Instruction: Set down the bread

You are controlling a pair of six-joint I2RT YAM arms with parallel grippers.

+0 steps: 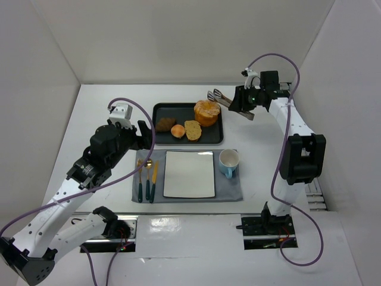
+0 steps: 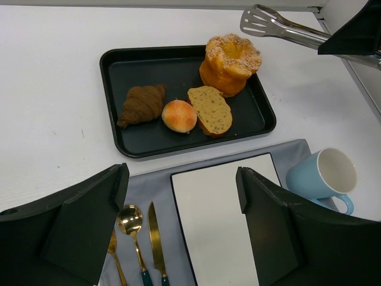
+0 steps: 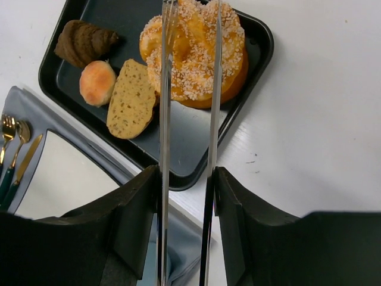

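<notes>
The bread (image 1: pixel 207 112) is a round golden-orange loaf with a pale cracked top, in the far right corner of the black tray (image 1: pixel 159 108). It also shows in the left wrist view (image 2: pixel 231 62) and the right wrist view (image 3: pixel 196 53). My right gripper (image 1: pixel 244 107) (image 3: pixel 186 179) is shut on metal tongs (image 1: pixel 219 97) (image 3: pixel 165 119). The two tong arms stand apart above the loaf, their tips over its top. My left gripper (image 1: pixel 141 134) (image 2: pixel 181 179) is open and empty, behind the placemat, near the tray's left edge.
A white rectangular plate (image 1: pixel 189 174) lies on a grey placemat, with gold cutlery (image 1: pixel 147 176) to its left and a blue cup (image 1: pixel 228 162) to its right. The tray also holds a brown croissant (image 1: pixel 165 124), a small orange bun (image 1: pixel 177 131) and a tan bread slice (image 1: pixel 192 130).
</notes>
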